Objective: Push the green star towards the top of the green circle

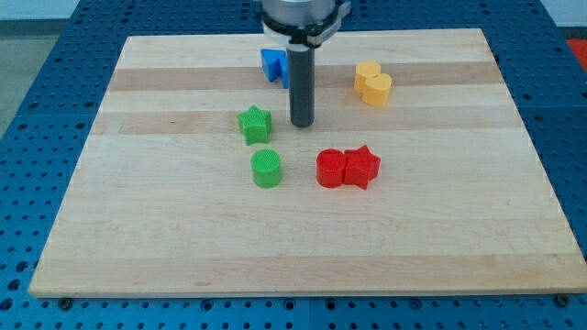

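Observation:
The green star [255,124] lies on the wooden board [183,238], left of centre. The green circle [267,169] sits just below it, slightly to the right, with a small gap between them. My tip [303,124] is down on the board just right of the green star, a short gap away, and above and right of the green circle.
A red circle [330,169] and a red star [361,167] touch each other right of the green circle. A yellow heart-like block [372,84] lies at the upper right. A blue block [272,65] is partly hidden behind the rod.

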